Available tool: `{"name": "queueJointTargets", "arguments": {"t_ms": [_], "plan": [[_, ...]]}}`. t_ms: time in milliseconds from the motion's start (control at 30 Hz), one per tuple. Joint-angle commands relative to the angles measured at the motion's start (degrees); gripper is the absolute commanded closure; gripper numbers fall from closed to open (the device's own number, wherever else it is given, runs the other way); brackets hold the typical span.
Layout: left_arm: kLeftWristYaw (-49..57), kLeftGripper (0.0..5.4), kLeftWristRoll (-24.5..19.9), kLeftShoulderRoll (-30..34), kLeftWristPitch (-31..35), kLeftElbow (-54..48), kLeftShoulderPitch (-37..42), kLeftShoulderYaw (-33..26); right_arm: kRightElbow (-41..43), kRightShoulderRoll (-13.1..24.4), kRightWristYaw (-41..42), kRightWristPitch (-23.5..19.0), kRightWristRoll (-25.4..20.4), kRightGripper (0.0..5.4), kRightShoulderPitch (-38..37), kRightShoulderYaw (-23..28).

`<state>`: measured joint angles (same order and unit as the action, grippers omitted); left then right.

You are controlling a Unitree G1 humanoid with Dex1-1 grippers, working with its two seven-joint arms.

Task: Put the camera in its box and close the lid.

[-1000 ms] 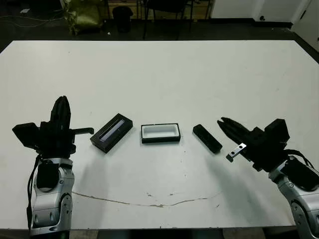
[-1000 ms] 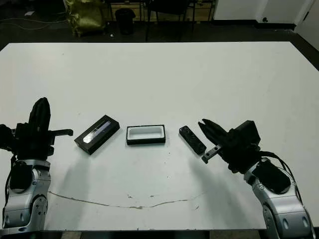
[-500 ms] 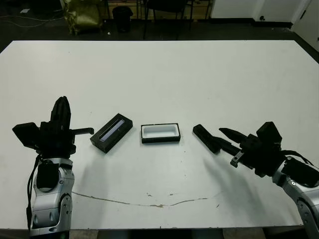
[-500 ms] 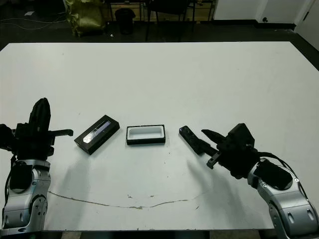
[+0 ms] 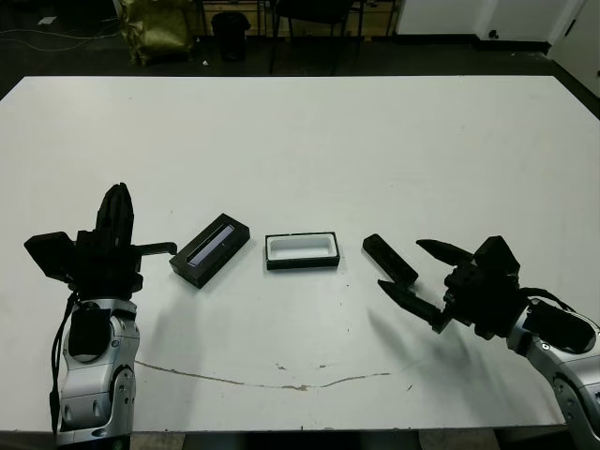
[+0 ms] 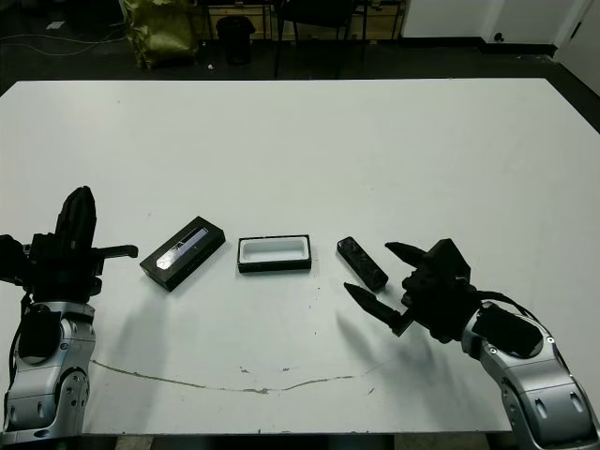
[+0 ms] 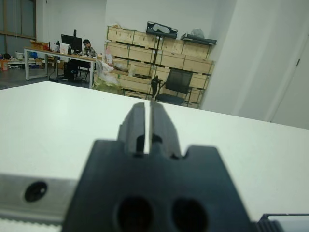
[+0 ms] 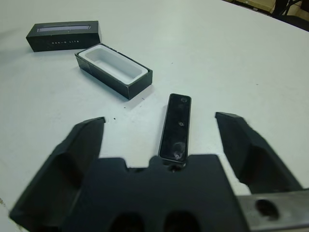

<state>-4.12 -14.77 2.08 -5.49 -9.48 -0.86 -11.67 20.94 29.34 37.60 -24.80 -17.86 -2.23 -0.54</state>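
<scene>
Right tool (image 5: 424, 278) now spread wide, fingers straddling the camera's (image 5: 390, 260) near end, no longer pressed together. Camera unmoved, just right of box (image 5: 301, 250); lid (image 5: 210, 249) left. Left tool (image 5: 116, 217) pressed together.

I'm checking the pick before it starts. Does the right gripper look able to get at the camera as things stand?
Probably yes. The right gripper is open, its fingers spread wide to either side of the camera's near end, and the camera lies alone on the table, apart from the box.
</scene>
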Motion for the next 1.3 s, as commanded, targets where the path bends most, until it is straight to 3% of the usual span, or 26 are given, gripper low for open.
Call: {"name": "queueJointTargets", "arguments": {"t_ms": [33, 467, 1300], "plan": [[0.2, 5.40, 0.2, 0.1, 1.1, 0.3, -1.0, 0.0, -1.3, 0.1, -0.2, 0.5, 0.9, 0.02, -0.4, -0.7], [-0.2, 5.40, -0.3, 0.4, 1.4, 0.3, -0.9, -0.2, -1.5, -1.2, -1.1, -2.3, -1.3, 0.02, -1.0, -0.1], [0.1, 5.40, 0.1, 0.3, 3.0, -0.5, -1.1, 0.0, -5.2, -2.1, -4.1, -2.5, 2.0, 0.02, -0.2, -2.1]]}}
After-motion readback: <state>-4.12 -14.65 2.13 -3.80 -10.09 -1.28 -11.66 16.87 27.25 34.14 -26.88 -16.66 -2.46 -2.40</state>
